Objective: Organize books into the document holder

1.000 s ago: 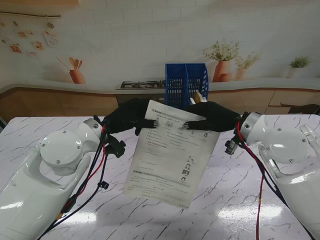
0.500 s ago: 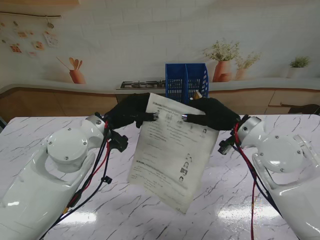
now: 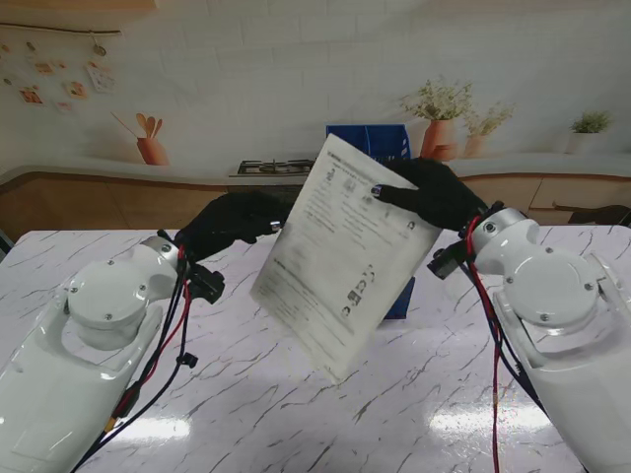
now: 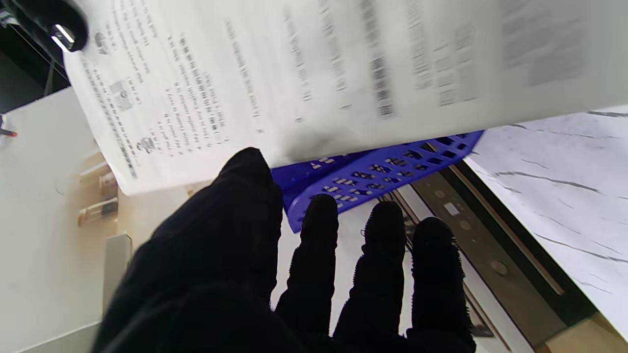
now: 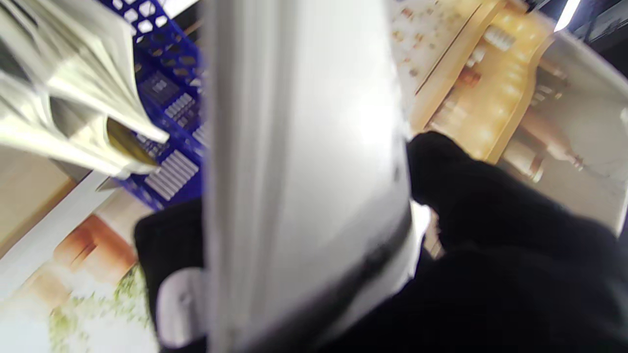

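Right hand: the right hand [image 3: 434, 192] grips the booklet [image 3: 340, 266] at its upper corner, thumb on the printed face and fingers behind it, as the right wrist view shows.
Left hand: the left hand [image 3: 232, 222] has let go since half a second ago; its fingers [image 4: 319, 230] are spread and hold nothing, just beside the booklet's left edge.
What changed: the booklet, carried by both hands a second ago, now hangs from the right hand alone, lifted higher and tilted, its lower corner swung toward me.
Meaning for the task: I judge this a hand-off to one-handed carrying, ahead of lowering the booklet into the document holder [image 3: 367, 141].
Document holder: blue, directly behind the booklet and beyond the right hand; mostly hidden in the stand view, and one slot already holds books [image 5: 73, 103].
Edges: the booklet's free lower corner hangs well clear of the bench [image 3: 473, 394]; the holder's rim is the edge to clear.
Open room: the marble bench nearer to me than both hands is bare; the left hand can draw back without touching anything.
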`<state>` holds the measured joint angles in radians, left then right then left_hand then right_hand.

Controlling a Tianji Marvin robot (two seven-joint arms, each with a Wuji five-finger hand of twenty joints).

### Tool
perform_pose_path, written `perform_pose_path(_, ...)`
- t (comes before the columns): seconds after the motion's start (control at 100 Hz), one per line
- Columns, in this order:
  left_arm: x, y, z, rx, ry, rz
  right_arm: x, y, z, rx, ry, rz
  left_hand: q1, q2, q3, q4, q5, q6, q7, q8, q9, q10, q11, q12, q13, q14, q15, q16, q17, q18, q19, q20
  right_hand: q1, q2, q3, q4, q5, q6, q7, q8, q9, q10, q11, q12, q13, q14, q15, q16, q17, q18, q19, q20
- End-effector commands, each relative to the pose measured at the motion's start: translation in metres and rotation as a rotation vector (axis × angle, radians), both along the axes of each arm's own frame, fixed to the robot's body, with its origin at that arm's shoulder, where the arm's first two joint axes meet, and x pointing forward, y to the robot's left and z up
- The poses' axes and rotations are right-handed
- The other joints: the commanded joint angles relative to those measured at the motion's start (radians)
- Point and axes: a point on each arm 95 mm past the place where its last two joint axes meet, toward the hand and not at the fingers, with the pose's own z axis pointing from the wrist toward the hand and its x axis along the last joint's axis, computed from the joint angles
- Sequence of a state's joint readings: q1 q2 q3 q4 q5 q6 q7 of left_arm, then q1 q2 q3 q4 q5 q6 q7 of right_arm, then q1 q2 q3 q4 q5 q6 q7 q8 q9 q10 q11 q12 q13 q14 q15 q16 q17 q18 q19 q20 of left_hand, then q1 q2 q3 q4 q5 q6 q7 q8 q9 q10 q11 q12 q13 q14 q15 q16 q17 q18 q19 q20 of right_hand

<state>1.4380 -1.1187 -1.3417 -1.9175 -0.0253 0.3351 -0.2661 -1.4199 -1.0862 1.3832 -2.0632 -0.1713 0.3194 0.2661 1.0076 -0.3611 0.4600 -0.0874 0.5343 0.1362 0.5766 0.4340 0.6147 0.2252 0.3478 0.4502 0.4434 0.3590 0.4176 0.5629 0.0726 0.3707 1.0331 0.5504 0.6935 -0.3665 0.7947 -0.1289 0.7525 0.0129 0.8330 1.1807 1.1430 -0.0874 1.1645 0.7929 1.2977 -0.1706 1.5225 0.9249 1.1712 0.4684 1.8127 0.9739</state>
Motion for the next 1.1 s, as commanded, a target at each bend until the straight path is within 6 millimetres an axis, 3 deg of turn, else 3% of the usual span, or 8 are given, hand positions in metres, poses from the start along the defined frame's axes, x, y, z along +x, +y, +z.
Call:
perform_pose_path(0.0, -0.006, 0.006, -0.007, 0.016, 0.003, 0.017, -0.002, 0.004, 0.019, 0.013, -0.044, -0.022, -0.02, 0.024, -0.018, 0.044, -0.02, -0.011, -0.005, -0.006, -0.029, -0.007, -0.019, -0.013, -0.02, -0.01, -0.025, -0.01, -0.023, -0.005, -0.037, -0.018, 0.126, 0.158, 0.1, 0.108, 0.096, -0.196, 0.207, 0.064, 0.081, 0.01, 0.078, 0.019, 0.031, -0.181, 0.081, 0.034, 0.062, -0.55, 0.281, 0.024)
perform_pose_path(0.48, -0.015, 0.028, -0.044, 0.024, 0.124, 0.064, -0.012, -0.005, 0.071, -0.114, -0.08, -0.159, -0.008, 0.022, -0.007, 0.046, -0.013, -0.01, -0.025, -0.006, -0.03, -0.006, -0.024, -0.017, -0.02, -0.01, -0.035, -0.005, -0.036, -0.019, -0.043, -0.029, 0.121, 0.165, 0.089, 0.128, 0.084, -0.196, 0.184, 0.053, 0.08, 0.004, 0.078, 0.023, 0.032, -0.189, 0.08, 0.032, 0.064, -0.564, 0.281, 0.02)
perform_pose_path(0.85, -0.015, 0.031, -0.068, 0.01, 0.191, 0.055, -0.013, -0.02, 0.078, -0.203, -0.054, -0.265, 0.003, 0.017, 0.001, 0.045, -0.006, -0.01, -0.03, -0.004, -0.03, -0.008, -0.021, -0.016, -0.02, -0.009, -0.035, -0.001, -0.038, -0.023, -0.035, -0.03, 0.126, 0.168, 0.076, 0.146, 0.08, -0.187, 0.173, 0.06, 0.07, 0.009, 0.077, 0.028, 0.032, -0.18, 0.083, 0.029, 0.065, -0.565, 0.281, 0.017)
perform_pose_path(1.09, -0.016, 0.031, -0.083, 0.012, 0.227, 0.042, -0.004, -0.02, 0.076, -0.239, -0.044, -0.329, 0.008, 0.018, 0.002, 0.043, -0.008, -0.012, -0.029, -0.003, -0.034, -0.006, -0.022, -0.017, -0.021, -0.008, -0.036, -0.001, -0.04, -0.024, -0.033, -0.031, 0.13, 0.166, 0.08, 0.145, 0.085, -0.174, 0.177, 0.064, 0.072, 0.017, 0.081, 0.031, 0.031, -0.171, 0.089, 0.03, 0.065, -0.559, 0.281, 0.022)
